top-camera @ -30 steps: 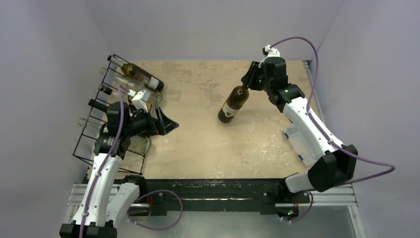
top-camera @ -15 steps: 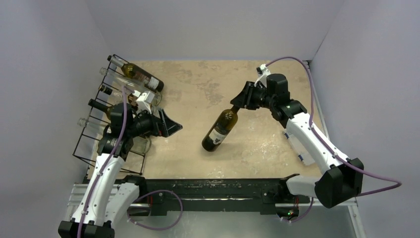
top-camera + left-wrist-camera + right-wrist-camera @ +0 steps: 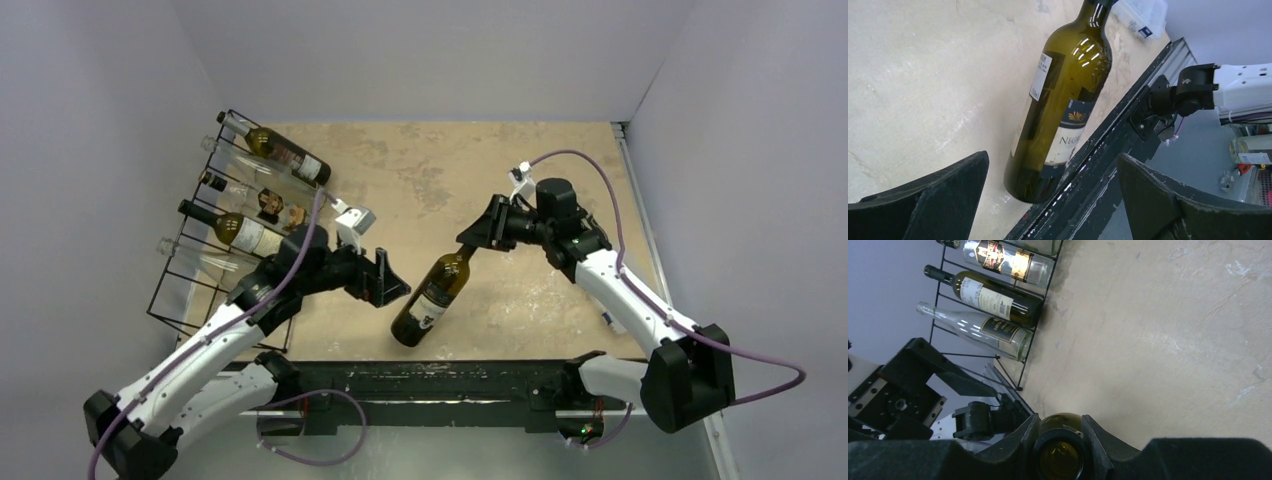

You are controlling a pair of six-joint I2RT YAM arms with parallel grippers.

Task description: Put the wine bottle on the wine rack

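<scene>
wine bottle point(image 3: 430, 300): leaning at lower centre of the top view, neck pointing up and right, base low over the desk point(image 3: 500, 170); cannot tell whether it is touching. Hanging by the neck is leaving the body free for a second grasp.
right fingers point(image 3: 1013, 452): clamping the neck just below the mouth, carrying the tilt.
left fingers point(image 3: 933, 200): standing wide, flanking the lower body without touching; probably lining up for a handover.
wine rack point(image 3: 190, 250): sitting at the left edge, well apart from the bottle, holding stored bottles point(image 3: 245, 235) lying down; the left arm is reaching it more easily.
</scene>
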